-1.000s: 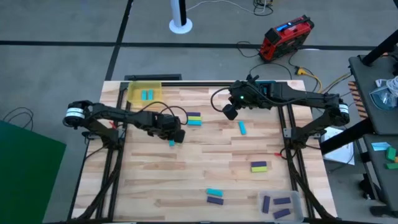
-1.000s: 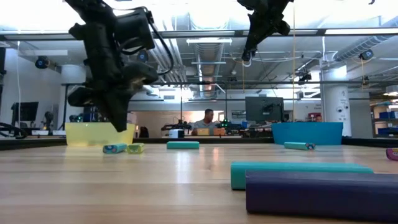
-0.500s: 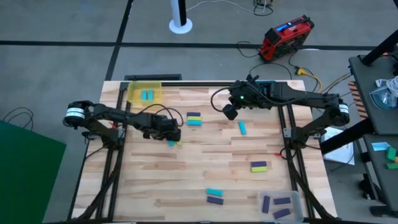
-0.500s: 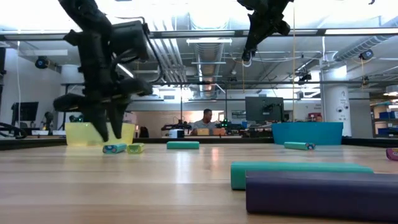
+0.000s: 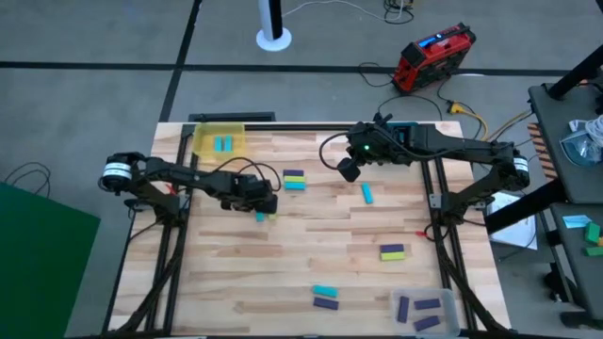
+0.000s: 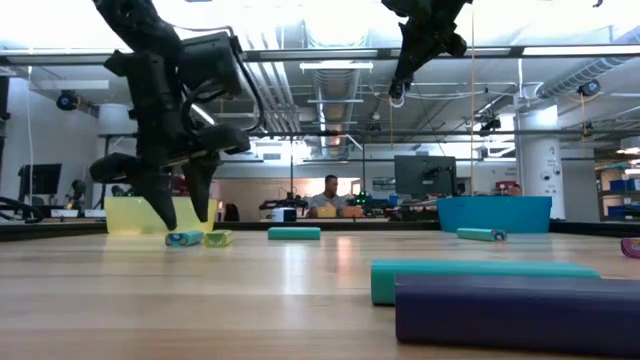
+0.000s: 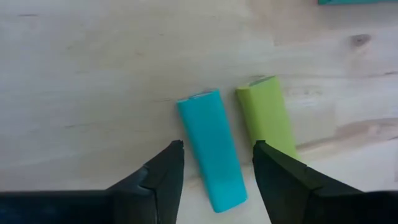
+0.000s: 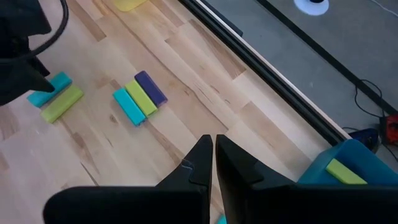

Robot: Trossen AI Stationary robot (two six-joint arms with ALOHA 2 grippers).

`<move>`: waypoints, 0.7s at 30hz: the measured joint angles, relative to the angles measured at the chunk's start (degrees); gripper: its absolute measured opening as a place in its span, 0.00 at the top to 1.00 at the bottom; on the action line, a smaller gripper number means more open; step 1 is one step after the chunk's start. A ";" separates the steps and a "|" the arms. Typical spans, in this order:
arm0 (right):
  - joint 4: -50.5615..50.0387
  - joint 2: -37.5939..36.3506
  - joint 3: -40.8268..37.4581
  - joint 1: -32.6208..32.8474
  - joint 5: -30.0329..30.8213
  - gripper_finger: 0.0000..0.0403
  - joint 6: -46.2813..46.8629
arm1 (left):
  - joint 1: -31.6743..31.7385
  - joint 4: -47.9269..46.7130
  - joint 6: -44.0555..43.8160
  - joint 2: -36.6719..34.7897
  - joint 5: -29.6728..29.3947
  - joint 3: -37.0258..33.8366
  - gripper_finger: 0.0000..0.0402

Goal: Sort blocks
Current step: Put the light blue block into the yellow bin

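Note:
My left gripper (image 7: 214,168) is open and points down over a cyan block (image 7: 211,149), one finger on each long side of it, not touching. A yellow-green block (image 7: 268,118) lies flat right beside it. In the low view the fingertips (image 6: 183,218) hang just above both blocks (image 6: 185,238). My right gripper (image 5: 349,170) is shut on nothing and hovers high over the table's far middle. More blocks lie flat on the table: a purple, yellow-green and cyan trio (image 5: 294,179), a single cyan one (image 5: 366,194), a yellow-green and purple pair (image 5: 392,251), and a cyan and purple pair (image 5: 325,297).
A yellow tray (image 5: 209,132) at the far left corner holds cyan blocks. A clear tray (image 5: 452,303) at the near right corner holds purple blocks. A blue tray (image 8: 364,155) with a yellow-green block stands at the far right, under the right arm. Bare wood lies at the near left.
My left gripper has come down toward the cyan block and shifted a little toward the table's left edge. In the low view its fingers now stand apart, where a second ago they showed as one tip. The blocks have kept still.

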 joint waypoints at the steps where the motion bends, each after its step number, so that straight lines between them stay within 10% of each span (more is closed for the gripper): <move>1: 0.00 0.00 0.00 0.00 0.00 0.97 -0.01 | -0.09 -0.02 0.01 0.49 0.02 0.00 0.57; 21: -0.07 0.00 -0.02 0.00 -0.01 0.97 -1.15 | -2.75 0.41 2.47 6.25 -0.35 0.11 0.68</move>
